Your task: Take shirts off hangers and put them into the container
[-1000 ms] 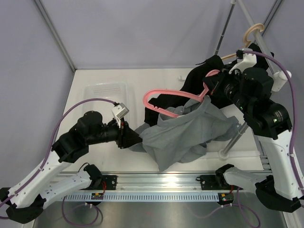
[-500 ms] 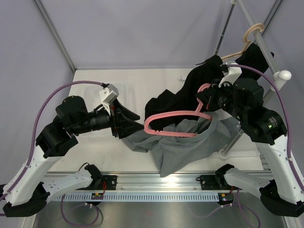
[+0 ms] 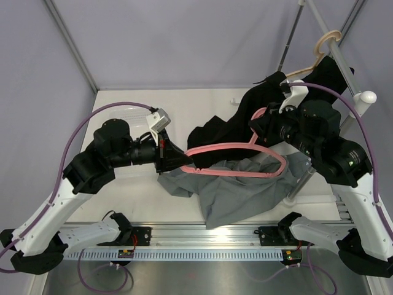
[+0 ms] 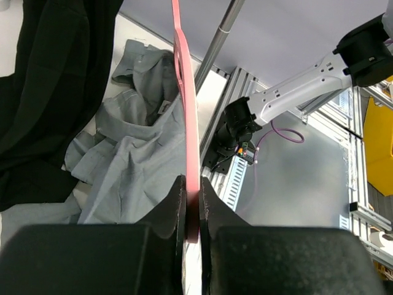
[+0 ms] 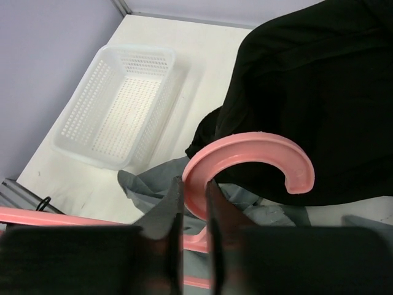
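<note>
reaching in from both sides: left tool (image 4: 191,184) clenched on the pink hanger (image 3: 236,147) at its arm tip, right tool (image 5: 193,187) just opening at its hook. half a second ago the left tool stood open, short of it. grey shirt (image 3: 239,190) lies crumpled on the counter (image 3: 123,196) under the hanger; black shirt (image 3: 245,120) behind it; container (image 5: 86,153) far left.

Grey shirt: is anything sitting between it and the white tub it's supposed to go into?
Nothing lies on the table between the grey shirt and the tub. Only the left gripper, shut on the pink hanger, reaches across above that stretch.
</note>
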Available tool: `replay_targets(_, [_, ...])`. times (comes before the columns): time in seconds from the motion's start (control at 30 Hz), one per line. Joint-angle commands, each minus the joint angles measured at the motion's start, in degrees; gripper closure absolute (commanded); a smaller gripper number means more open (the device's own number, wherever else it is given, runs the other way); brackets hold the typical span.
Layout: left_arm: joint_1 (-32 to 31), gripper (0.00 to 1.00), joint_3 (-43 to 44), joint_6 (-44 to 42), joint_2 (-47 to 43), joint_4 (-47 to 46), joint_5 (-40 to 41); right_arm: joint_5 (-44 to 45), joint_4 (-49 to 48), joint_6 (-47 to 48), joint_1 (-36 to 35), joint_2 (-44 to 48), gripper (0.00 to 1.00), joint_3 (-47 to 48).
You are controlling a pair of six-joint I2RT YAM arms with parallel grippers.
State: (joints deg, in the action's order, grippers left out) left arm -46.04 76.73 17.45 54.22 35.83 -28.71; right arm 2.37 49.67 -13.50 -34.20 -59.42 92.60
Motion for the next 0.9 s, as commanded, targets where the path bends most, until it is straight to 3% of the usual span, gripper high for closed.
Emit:
replay_targets(0.0, [0.1,1.00,1.3,-0.3,-2.0,-5.2,0.8,-3.1,0.9,0.6,-2.7,0.8,0.64,3.1])
replay_targets(0.07, [0.1,1.00,1.6,-0.7,-3.3,-5.2,1.4,-3.2,2.7,0.1,-4.1,1.6,0.44,4.0])
replay_targets(0.17, [0.2,1.00,2.8,-0.8,-4.1,-5.2,-0.3,-3.8,5.8,-2.1,-7.5,3.4,0.31,7.3])
replay_targets(0.37, [0.2,1.00,2.4,1.4,-4.7,-11.1,-6.3,-17.0,8.5,-6.3,-8.2,9.6,0.26,13.5])
replay_targets(0.47, [0.1,1.00,3.1,2.0,-3.9,-15.2,-9.0,-32.1,6.1,-7.6,-8.2,11.7,0.38,13.9])
replay_targets(0.5, [0.2,1.00,3.9,1.8,-3.3,-15.4,-9.2,-37.1,4.0,-9.3,-8.2,14.1,0.50,10.0])
replay_targets(0.53, [0.1,1.00,4.9,1.4,-2.5,-15.4,-9.1,-42.5,1.3,-10.7,-8.1,15.8,0.86,7.0])
replay_targets(0.57, [0.1,1.00,6.1,1.2,-1.7,-15.0,-8.9,-43.6,-2.9,-11.9,-8.2,17.7,0.98,3.5])
replay_targets(0.7, [0.1,1.00,14.5,-1.6,4.6,-12.0,-8.0,-43.2,-5.2,-13.7,-8.2,25.4,1.00,-17.5])
replay_targets(0.87, [0.1,1.00,22.7,-3.0,12.0,-11.3,-9.5,-43.3,-14.0,-16.9,-8.2,30.2,1.00,-36.1])
